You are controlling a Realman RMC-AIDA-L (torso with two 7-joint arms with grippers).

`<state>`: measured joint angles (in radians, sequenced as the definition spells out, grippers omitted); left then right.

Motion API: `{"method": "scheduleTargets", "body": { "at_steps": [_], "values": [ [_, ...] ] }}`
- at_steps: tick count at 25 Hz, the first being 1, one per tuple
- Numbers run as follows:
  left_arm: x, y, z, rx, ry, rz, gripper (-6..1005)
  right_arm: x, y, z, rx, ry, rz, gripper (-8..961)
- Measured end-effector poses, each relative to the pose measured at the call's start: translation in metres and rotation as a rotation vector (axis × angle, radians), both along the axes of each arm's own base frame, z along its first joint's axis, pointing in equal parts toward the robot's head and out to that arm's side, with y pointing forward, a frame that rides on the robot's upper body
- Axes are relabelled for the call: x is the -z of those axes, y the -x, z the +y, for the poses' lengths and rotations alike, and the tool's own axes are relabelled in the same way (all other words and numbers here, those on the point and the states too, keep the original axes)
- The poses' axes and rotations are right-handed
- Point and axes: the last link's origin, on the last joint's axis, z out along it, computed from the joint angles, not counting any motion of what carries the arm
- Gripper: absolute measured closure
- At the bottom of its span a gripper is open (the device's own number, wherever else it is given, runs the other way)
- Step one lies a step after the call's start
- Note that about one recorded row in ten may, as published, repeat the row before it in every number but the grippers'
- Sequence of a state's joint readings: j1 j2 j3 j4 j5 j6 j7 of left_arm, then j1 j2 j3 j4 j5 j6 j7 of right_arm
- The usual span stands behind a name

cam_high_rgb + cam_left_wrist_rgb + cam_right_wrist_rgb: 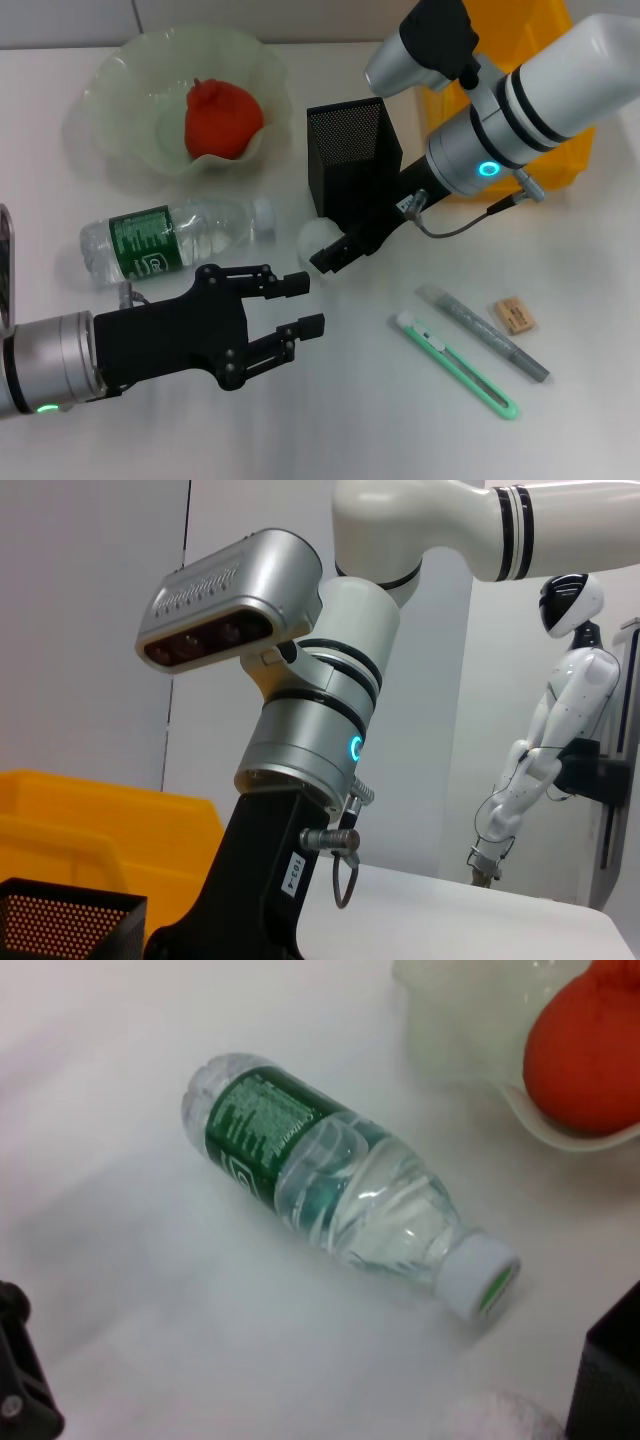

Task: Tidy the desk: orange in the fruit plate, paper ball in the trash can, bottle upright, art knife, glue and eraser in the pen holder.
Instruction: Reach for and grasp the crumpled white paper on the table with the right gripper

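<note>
Reaching low beside the pen holder (352,150), the right gripper (330,255) is holding its fingers open beside the paper ball (318,238) for binning, while the left gripper (300,305) is hovering with fingers spread near the lying bottle (170,240).

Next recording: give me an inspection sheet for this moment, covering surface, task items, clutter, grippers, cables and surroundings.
Surface: white desk.
Task items: orange in fruit plate; bottle lying down; paper ball beside pen holder; art knife, glue, eraser on desk; yellow bin behind.
Clutter: nothing seen.
Grippers: left gripper open, empty; right gripper at the paper ball.
Cables: short loop on right wrist.
Surroundings: humanoid robot by wall.
</note>
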<state>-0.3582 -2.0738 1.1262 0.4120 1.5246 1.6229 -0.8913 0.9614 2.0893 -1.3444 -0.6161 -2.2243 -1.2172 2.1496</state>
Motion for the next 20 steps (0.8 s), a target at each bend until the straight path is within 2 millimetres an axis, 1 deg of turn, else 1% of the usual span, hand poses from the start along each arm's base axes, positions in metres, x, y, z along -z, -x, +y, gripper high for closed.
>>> {"method": "scheduleTargets", "body": {
  "at_steps": [2,9,15,20],
  "values": [
    [0.0003,-0.0005,0.0007,-0.001,0.001,-0.001,573,0.0024,-0.0030,0.0001,-0.004,-0.005,-0.014,243],
    [0.0010,-0.0009,0.0025,-0.001,-0.001,0.003,573,0.0044,-0.0041,-0.0002,-0.016,-0.007,-0.023,275],
    [0.0013,-0.0005,0.0024,-0.006,0.000,0.003,573,0.0042,-0.0027,0.0002,-0.024,-0.008,-0.021,462],
    [0.0021,0.0001,0.0018,-0.008,-0.001,0.002,573,0.0038,-0.0032,-0.0011,-0.026,-0.004,-0.020,658]
  ]
}}
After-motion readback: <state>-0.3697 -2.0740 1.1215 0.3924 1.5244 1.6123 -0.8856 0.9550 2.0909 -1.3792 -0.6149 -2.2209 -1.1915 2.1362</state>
